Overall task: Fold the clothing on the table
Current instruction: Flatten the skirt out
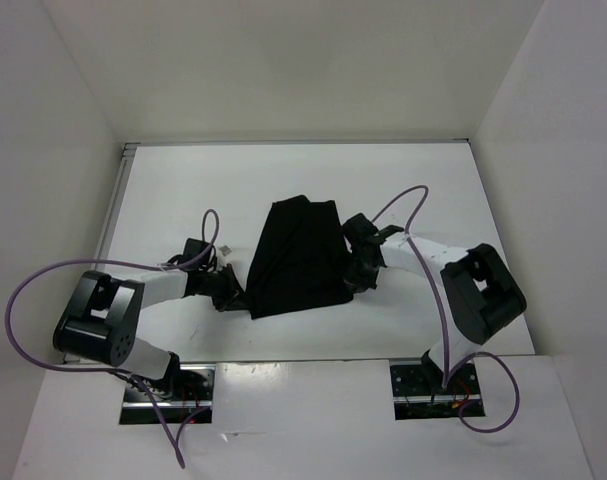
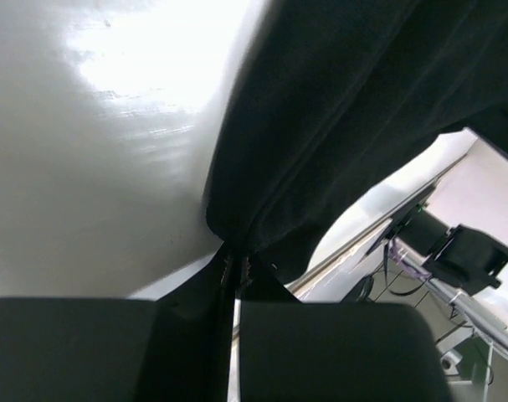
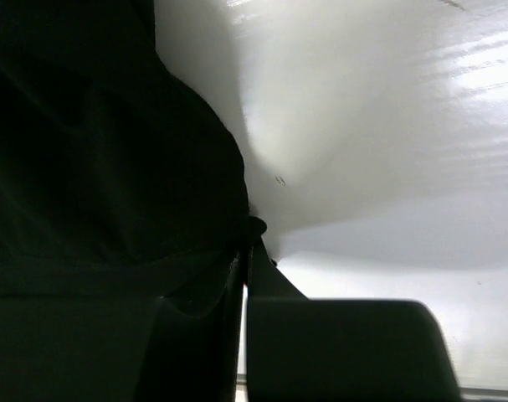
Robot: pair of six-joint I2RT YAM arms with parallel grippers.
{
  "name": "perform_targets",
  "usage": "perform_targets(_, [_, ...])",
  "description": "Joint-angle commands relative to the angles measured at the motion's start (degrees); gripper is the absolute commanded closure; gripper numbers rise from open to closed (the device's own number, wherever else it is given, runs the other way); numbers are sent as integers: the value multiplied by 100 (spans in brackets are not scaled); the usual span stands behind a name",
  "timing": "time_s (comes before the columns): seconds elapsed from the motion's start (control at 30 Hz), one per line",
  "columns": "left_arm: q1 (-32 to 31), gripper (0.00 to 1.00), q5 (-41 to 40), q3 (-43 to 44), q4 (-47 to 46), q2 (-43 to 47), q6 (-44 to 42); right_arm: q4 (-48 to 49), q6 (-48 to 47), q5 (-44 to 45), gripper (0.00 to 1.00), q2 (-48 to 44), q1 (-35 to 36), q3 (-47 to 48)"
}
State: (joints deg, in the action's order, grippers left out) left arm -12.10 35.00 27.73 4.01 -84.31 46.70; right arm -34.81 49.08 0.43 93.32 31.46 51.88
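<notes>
Top external view: black clothing (image 1: pixel 298 260) lies flat in the middle of the white table (image 1: pixel 183 190), narrower at its far end and wider toward the arms. Left gripper (image 1: pixel 231 290) sits low at the garment's near-left corner. Right gripper (image 1: pixel 355 272) is at the right edge, close to the near-right corner. A purple cable (image 1: pixel 43 275) loops off each arm.

Left wrist cam: jaws pressed together w/ a pinch of black fabric caught between the tips. The rest of the cloth spreads up and to the right, w/ bare table to the left.

Right wrist cam: jaws closed tight as well, nipping the cloth's edge at the tips. Fabric fills the left of the pic and glossy table the right.

Both arms are stretched inward toward the garment, one on each side.
</notes>
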Motion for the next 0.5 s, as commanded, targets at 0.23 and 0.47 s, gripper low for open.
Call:
perform_targets(0.23, [-82, 100, -37, 2840, 1366, 988, -942, -1054, -951, -42, 100, -1896, -1017, 2303])
perform_targets(0.47, [217, 100, 551, 5945, 1499, -24, -882, -1529, -1734, -43, 100, -1799, -1889, 4831])
